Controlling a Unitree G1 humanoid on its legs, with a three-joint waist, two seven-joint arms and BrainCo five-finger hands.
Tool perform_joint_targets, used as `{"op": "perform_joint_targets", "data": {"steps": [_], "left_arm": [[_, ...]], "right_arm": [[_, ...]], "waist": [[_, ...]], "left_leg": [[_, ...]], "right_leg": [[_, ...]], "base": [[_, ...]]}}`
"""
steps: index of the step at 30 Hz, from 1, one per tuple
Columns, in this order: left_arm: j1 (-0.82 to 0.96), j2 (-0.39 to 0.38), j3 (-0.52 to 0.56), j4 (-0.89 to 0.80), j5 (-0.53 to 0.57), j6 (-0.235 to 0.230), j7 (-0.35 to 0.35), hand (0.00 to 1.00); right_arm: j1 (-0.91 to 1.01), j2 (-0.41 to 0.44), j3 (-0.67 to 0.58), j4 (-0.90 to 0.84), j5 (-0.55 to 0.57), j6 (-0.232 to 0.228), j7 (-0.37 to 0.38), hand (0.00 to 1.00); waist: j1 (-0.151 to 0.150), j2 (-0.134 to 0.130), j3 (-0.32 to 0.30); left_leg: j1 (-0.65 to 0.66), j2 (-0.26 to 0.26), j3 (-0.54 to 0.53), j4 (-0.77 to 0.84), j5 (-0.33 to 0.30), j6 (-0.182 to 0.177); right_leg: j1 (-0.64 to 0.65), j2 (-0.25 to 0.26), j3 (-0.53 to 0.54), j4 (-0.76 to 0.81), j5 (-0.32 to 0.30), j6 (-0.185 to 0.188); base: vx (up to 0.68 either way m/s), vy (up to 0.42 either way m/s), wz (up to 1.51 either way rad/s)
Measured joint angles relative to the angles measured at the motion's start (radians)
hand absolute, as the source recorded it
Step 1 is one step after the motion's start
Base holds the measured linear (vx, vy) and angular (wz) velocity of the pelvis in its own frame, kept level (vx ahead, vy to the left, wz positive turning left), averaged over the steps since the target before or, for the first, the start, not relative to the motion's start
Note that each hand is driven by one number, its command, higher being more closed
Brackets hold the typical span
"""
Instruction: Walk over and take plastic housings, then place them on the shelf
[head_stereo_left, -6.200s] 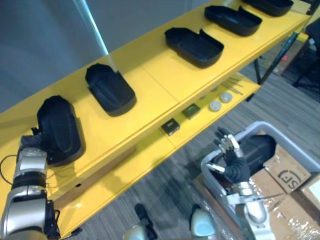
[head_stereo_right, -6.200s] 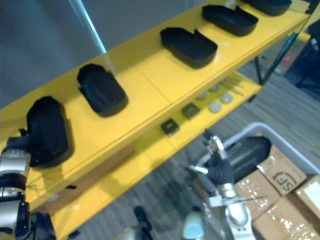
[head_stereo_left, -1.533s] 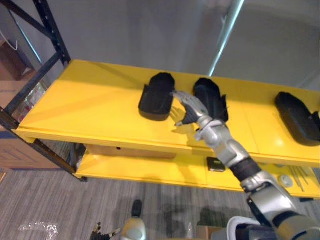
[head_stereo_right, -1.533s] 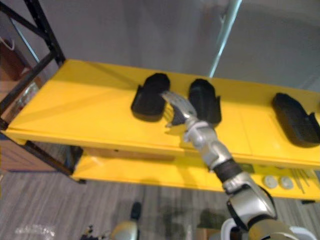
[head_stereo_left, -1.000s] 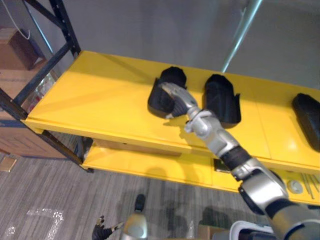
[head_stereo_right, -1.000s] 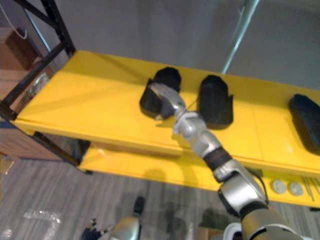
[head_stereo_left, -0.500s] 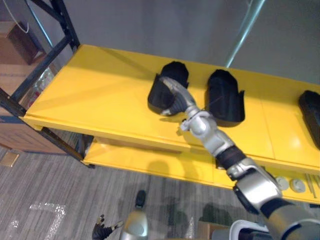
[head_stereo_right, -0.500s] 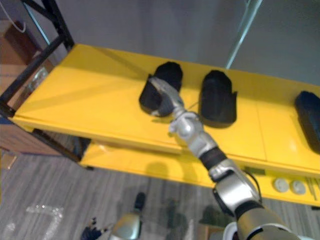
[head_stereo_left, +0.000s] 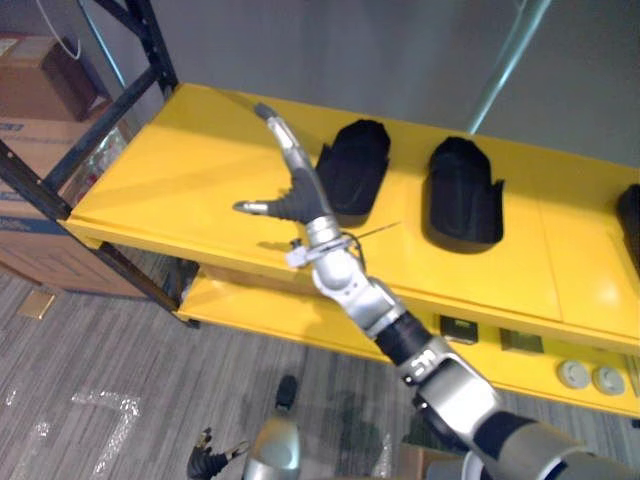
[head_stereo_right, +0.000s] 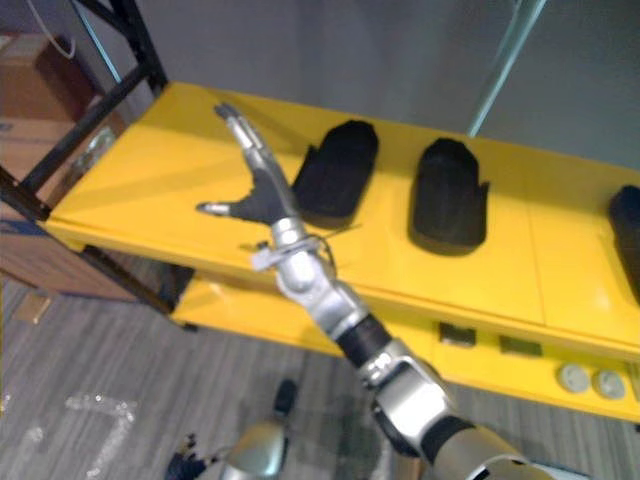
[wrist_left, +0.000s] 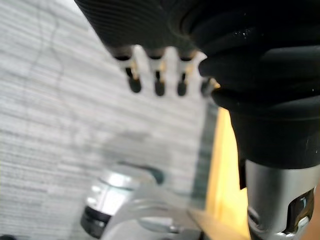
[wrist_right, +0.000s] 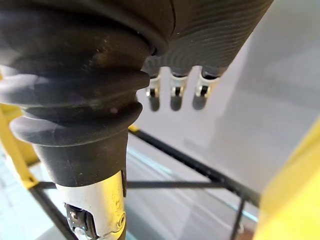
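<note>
The yellow shelf (head_stereo_left: 180, 170) spans the head views, with cardboard boxes (head_stereo_left: 40, 75) by its left end. On its top level two black plastic housings lie side by side, the nearer one (head_stereo_left: 355, 178) just beside the right hand (head_stereo_left: 298, 200), on that hand's right, long axis running front to back; the second (head_stereo_left: 465, 205) sits farther right. The right hand is raised over the shelf, fingers (head_stereo_left: 280, 140) straight, thumb spread wide, empty. The left hand (wrist_left: 158, 85) hangs over the floor, fingers relaxed, holding nothing. Placing looks done here. No writing is legible.
</note>
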Motion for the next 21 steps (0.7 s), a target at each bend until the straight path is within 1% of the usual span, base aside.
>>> {"op": "perform_joint_targets", "data": {"steps": [1,4,6,7,9,11,12,14,16,17,21], "left_arm": [[-0.001,-0.001,-0.002,-0.001,-0.003,-0.001,0.000,0.00],[-0.001,0.000,-0.009,-0.002,-0.011,-0.002,-0.001,0.00],[-0.001,-0.001,-0.011,-0.004,-0.029,-0.002,-0.002,0.00],[-0.001,-0.001,-0.018,-0.008,-0.034,-0.004,-0.002,0.00],[-0.002,0.000,-0.029,-0.008,-0.040,-0.014,0.000,0.00],[-0.001,0.000,-0.038,-0.008,-0.042,-0.030,0.006,0.00],[-0.002,0.000,-0.039,-0.008,-0.042,-0.034,0.009,0.00],[-0.002,-0.001,-0.042,-0.009,-0.042,-0.038,0.017,0.00],[-0.002,-0.001,-0.043,-0.009,-0.042,-0.038,0.019,0.00],[-0.002,0.000,-0.043,-0.009,-0.042,-0.037,0.020,0.00],[-0.002,0.001,-0.044,-0.010,-0.042,-0.037,0.025,0.00]], "right_arm": [[0.002,0.007,-0.001,0.004,0.011,0.025,-0.001,0.00],[0.002,0.020,0.002,0.042,0.017,0.078,-0.010,0.00],[0.002,0.020,0.001,0.063,0.016,0.100,-0.026,0.00],[0.002,0.020,-0.001,0.083,0.005,0.130,-0.048,0.00],[0.002,0.020,-0.005,0.095,-0.022,0.158,-0.071,0.00],[0.002,0.018,-0.032,0.114,-0.075,0.187,-0.115,0.00],[0.002,0.016,-0.040,0.117,-0.080,0.194,-0.128,0.00],[0.002,0.001,-0.086,0.117,-0.101,0.214,-0.179,0.00],[0.000,-0.025,-0.117,0.117,-0.101,0.231,-0.204,0.00],[-0.001,-0.042,-0.136,0.117,-0.101,0.232,-0.220,0.00],[-0.022,-0.077,-0.159,0.117,-0.098,0.232,-0.240,0.00]], "waist": [[-0.001,0.003,0.008],[0.001,0.012,0.030],[0.001,0.019,0.038],[0.000,0.024,0.049],[-0.001,0.028,0.062],[-0.001,0.030,0.064],[-0.001,0.030,0.064],[-0.003,0.030,0.064],[-0.006,0.030,0.064],[-0.009,0.030,0.064],[-0.019,0.030,0.064]], "left_leg": [[-0.002,-0.003,-0.006,0.000,0.000,0.000],[-0.015,-0.003,-0.009,0.000,0.003,-0.004],[-0.030,-0.001,-0.016,0.001,0.008,-0.007],[-0.036,-0.001,-0.025,0.005,0.018,-0.009],[-0.036,-0.003,-0.027,0.005,0.018,-0.009],[-0.035,-0.007,-0.029,0.005,0.018,-0.010],[-0.034,-0.007,-0.029,0.005,0.018,-0.010],[-0.036,-0.005,-0.027,0.004,0.018,-0.010],[-0.034,-0.003,-0.025,0.005,0.018,-0.010],[-0.034,-0.001,-0.023,0.005,0.018,-0.010],[-0.029,0.006,0.002,0.005,0.018,-0.010]], "right_leg": [[-0.002,-0.004,-0.008,0.011,-0.007,0.003],[-0.023,-0.010,-0.013,0.045,-0.025,0.002],[-0.040,-0.011,-0.017,0.065,-0.033,0.000],[-0.050,-0.013,-0.019,0.085,-0.041,-0.001],[-0.055,-0.020,-0.021,0.106,-0.052,-0.001],[-0.060,-0.030,-0.023,0.128,-0.068,0.000],[-0.061,-0.032,-0.023,0.134,-0.072,-0.001],[-0.069,-0.036,-0.021,0.143,-0.081,-0.003],[-0.070,-0.035,-0.018,0.145,-0.082,-0.003],[-0.072,-0.035,-0.016,0.147,-0.082,-0.003],[-0.087,-0.036,0.011,0.155,-0.081,-0.004]], "base": [[-0.01,0.004,0.16],[-0.03,-0.005,0.10],[-0.01,-0.018,0.08],[0.01,-0.025,0.08],[0.00,-0.024,0.06],[-0.01,-0.026,0.05],[-0.01,-0.031,0.02],[-0.04,-0.033,-0.02],[-0.04,-0.029,-0.04],[-0.04,-0.020,-0.05],[-0.04,-0.006,-0.16]]}}
